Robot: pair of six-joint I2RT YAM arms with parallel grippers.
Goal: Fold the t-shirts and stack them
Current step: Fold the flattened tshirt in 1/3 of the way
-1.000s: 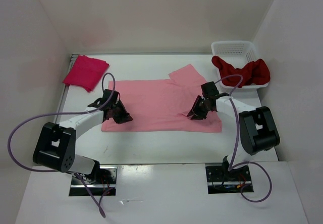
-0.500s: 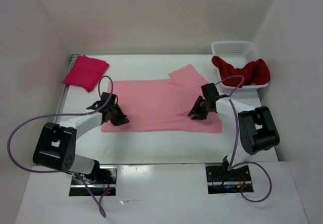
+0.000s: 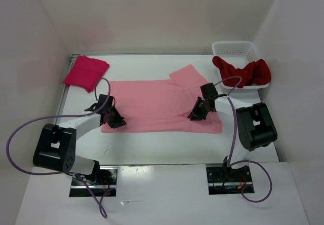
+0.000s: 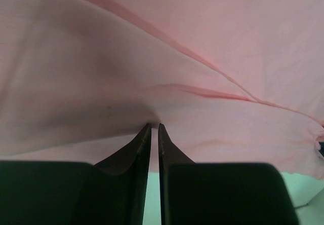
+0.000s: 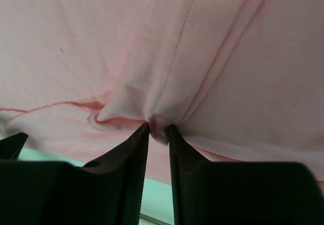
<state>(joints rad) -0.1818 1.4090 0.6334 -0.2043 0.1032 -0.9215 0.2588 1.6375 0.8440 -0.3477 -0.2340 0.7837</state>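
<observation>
Seen from above, both claws are only dark lumps on the cloth, and their fingertips cannot be made out. The left claw (image 3: 110, 116) sits at the near left corner of the light pink shirt (image 3: 157, 103). The right claw (image 3: 198, 111) sits on the shirt's right part, just on the near side of the sleeve.

The shirt is spread across the middle of the table (image 3: 167, 146), with one sleeve pointing to the far right. The dark red shirt (image 3: 244, 72) is partly hidden inside the white basket (image 3: 233, 46) at the far right corner, and some of it hangs over the basket's rim. The crimson-pink shirt (image 3: 85, 72) lies folded at the far left, well apart from the other two.

Pink cloth almost fills each wrist view and runs off the top and sides, so neither shows which part of the shirt is there. They do show the fingertips, which the view from above hides.

In the left wrist view the two dark fingers (image 4: 139, 149) stand nearly pressed together, with only a thin slit between them. Their tips show bare over the light pink cloth. The claw seems to pinch nothing there. A sliver of pale table shows at the bottom right.

In the right wrist view the fingers (image 5: 134, 154) stand a little wider apart, with a small bunch of the pink cloth nipped between their tips. Folds fan out from that spot. Pale table shows low between and beside the fingers.
</observation>
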